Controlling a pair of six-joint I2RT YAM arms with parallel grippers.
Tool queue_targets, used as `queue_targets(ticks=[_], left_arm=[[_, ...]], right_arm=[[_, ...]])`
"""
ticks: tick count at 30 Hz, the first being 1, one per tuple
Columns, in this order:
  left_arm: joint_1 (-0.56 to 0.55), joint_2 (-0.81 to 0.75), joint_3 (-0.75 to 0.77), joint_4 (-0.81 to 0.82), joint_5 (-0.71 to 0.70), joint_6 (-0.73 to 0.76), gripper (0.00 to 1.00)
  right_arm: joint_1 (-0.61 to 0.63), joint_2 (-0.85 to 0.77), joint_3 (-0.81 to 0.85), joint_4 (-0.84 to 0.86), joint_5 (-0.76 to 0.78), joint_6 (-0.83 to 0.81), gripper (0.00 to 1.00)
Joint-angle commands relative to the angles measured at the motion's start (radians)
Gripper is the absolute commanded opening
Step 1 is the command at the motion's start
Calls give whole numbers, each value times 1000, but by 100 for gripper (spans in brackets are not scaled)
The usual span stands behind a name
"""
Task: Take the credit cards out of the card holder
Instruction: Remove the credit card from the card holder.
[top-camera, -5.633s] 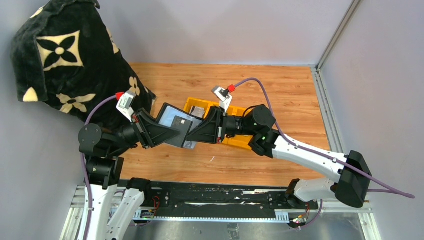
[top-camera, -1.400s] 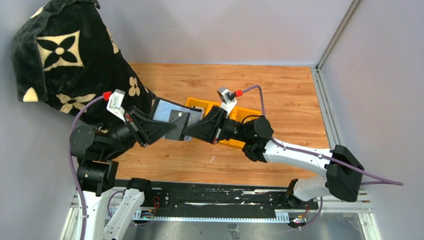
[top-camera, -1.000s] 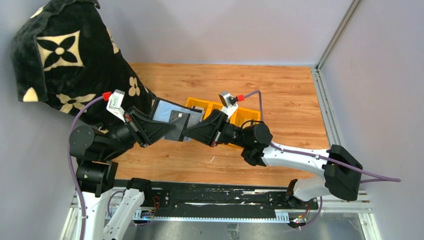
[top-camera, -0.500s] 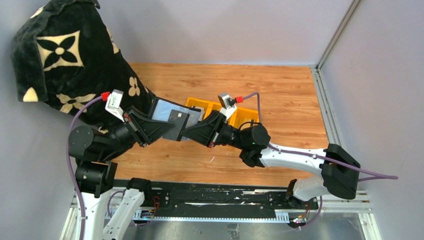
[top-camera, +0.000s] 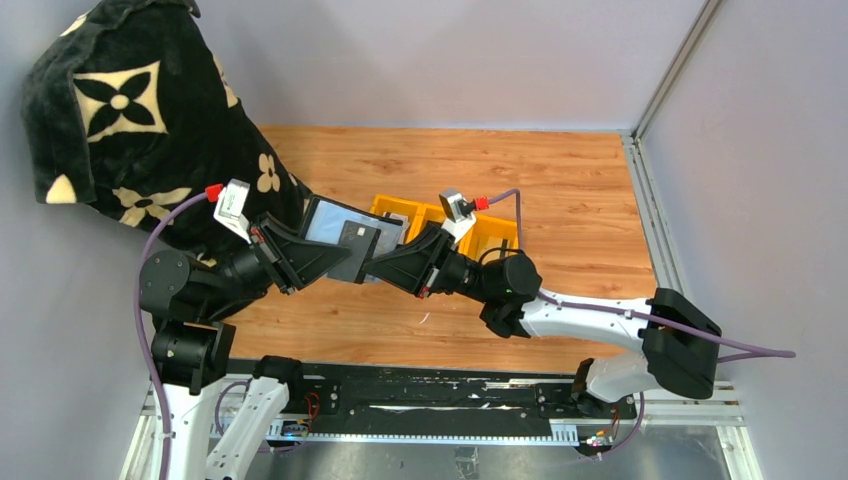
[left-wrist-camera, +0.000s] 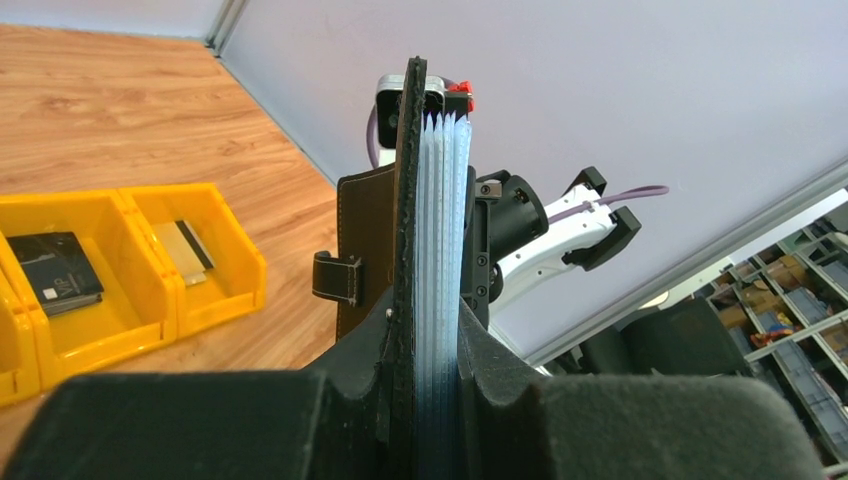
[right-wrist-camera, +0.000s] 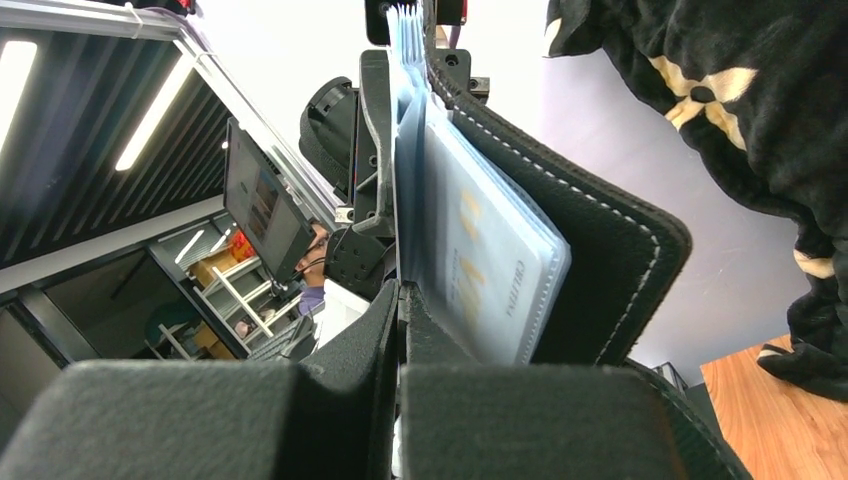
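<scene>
The black card holder hangs open in the air between both arms. My left gripper is shut on it. In the left wrist view the card holder stands edge-on with its bluish clear sleeves and strap tab, clamped in my left gripper. My right gripper is shut on a thin sheet at the sleeves' edge, a credit card or a sleeve. In the right wrist view my right gripper pinches beside a sleeved credit card. Another credit card lies in the bin.
A yellow three-compartment bin sits on the wooden table behind the right arm. It holds a small black booklet. A black flower-patterned blanket is heaped at the back left, close to the left arm.
The right arm's elbow has swung to the left. Both grippers and the card holder have hardly moved.
</scene>
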Motion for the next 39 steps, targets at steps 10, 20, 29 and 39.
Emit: queue_targets(ticks=[10, 20, 29, 39], left_arm=[[1, -11, 43, 74, -4, 4, 10], [1, -15, 41, 60, -8, 25, 10], [1, -9, 29, 64, 57, 25, 38], [1, -10, 29, 89, 59, 28, 29]], right_arm=[[-50, -36, 91, -150, -109, -28, 34], [-80, -68, 192, -272, -237, -52, 25], [-82, -39, 322, -530, -310, -126, 0], [-80, -42, 337, -609, -286, -157, 0]])
